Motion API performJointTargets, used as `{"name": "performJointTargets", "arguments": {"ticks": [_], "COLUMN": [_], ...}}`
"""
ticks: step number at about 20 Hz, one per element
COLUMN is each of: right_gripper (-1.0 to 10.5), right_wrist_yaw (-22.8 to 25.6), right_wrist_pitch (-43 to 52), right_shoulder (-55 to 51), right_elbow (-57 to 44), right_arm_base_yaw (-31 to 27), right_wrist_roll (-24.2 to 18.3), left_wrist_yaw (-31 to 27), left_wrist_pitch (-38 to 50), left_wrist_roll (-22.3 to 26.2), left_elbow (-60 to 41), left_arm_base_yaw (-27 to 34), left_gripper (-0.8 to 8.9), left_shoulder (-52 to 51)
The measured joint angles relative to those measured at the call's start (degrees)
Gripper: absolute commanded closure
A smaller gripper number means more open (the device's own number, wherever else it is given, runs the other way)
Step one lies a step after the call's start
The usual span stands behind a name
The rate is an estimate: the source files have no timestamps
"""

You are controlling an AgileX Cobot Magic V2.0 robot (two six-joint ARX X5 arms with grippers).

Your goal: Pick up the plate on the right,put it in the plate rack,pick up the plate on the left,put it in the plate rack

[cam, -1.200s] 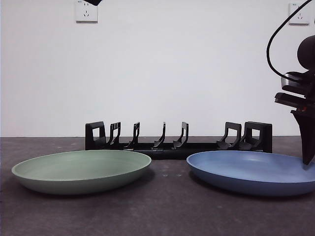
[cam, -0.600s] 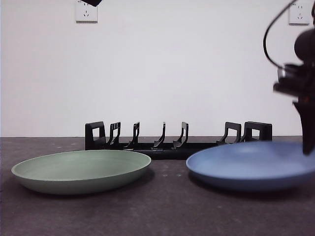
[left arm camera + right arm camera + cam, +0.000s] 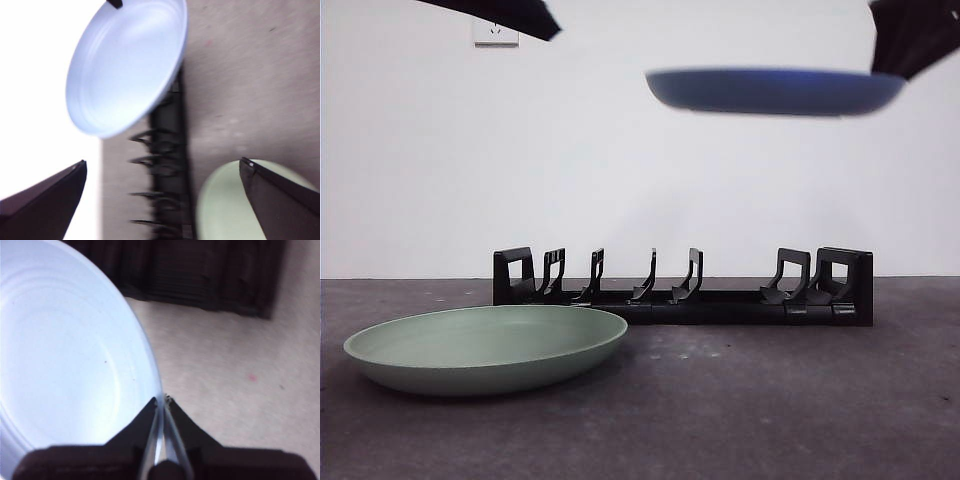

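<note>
The blue plate (image 3: 775,91) hangs level high above the table, over the right half of the plate rack (image 3: 682,288). My right gripper (image 3: 892,60) is shut on its right rim; the right wrist view shows both jaws pinching the blue plate (image 3: 70,360) at its edge (image 3: 162,402). The green plate (image 3: 485,347) lies flat on the table at the left, in front of the rack's left end. My left gripper (image 3: 160,172) is open and high up, looking down on the blue plate (image 3: 127,62), the rack (image 3: 167,165) and the green plate (image 3: 230,205).
A dark arm tip (image 3: 505,15) shows at the top left. Wall sockets sit on the white wall behind. The dark tabletop (image 3: 770,400) lies bare in front of the rack at the right.
The blue plate has been lifted off the table from the right front, up to well above the rack. The dark arm tip at the top left has come further into view.
</note>
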Motion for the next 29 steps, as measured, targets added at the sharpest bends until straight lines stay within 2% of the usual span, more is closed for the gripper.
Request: {"name": "performJointTargets", "arguments": {"ticks": [4,7,8,11,12,14,15,17,21,24,29], "right_gripper": [9.6,9.6,9.6,9.6,9.6,9.6,9.6,9.6,9.6,9.6,9.6], "right_wrist_yaw": [0.0,0.33,0.46,0.42,0.46,0.48,0.46,0.46,0.37,0.07,0.0], "right_wrist_pitch": [-2.43,-3.37,-3.32,-3.34,-3.34,-3.34,-3.34,-3.28,-2.19,-1.2,-0.59], "right_shoulder": [0.0,0.0,0.0,0.0,0.0,0.0,0.0,0.0,0.0,0.0,0.0], "right_elbow": [3.34,3.56,3.56,3.56,3.56,3.56,3.56,3.56,3.56,3.69,3.74], "right_arm_base_yaw": [4.87,7.98,8.74,9.53,9.53,9.46,9.44,9.46,9.46,9.55,9.55], "right_wrist_roll": [0.04,0.02,0.04,0.04,0.02,0.04,0.02,0.0,0.0,0.04,0.07], "left_wrist_yaw": [-5.92,-7.54,-7.52,-8.61,-8.9,-9.07,-9.07,-9.03,-8.98,-8.11,-8.13], "left_wrist_pitch": [7.89,11.28,11.34,11.32,11.28,11.26,11.26,11.21,8.85,5.05,5.07], "left_wrist_roll": [9.86,14.01,15.37,17.62,17.92,18.01,18.01,18.01,18.05,20.02,20.79], "left_elbow": [0.0,0.0,0.0,0.0,0.0,0.0,0.0,0.0,0.0,-0.02,-0.04], "left_arm_base_yaw": [-1.66,-2.27,-2.54,-2.78,-2.75,-2.78,-2.84,-2.86,-2.86,-3.37,-3.37], "left_gripper": [1.27,1.38,2.16,5.6,6.36,7.02,7.03,8.02,8.22,8.22,8.22], "left_shoulder": [4.37,6.73,7.34,8.41,8.48,8.48,8.48,8.48,8.48,8.94,9.11]}}
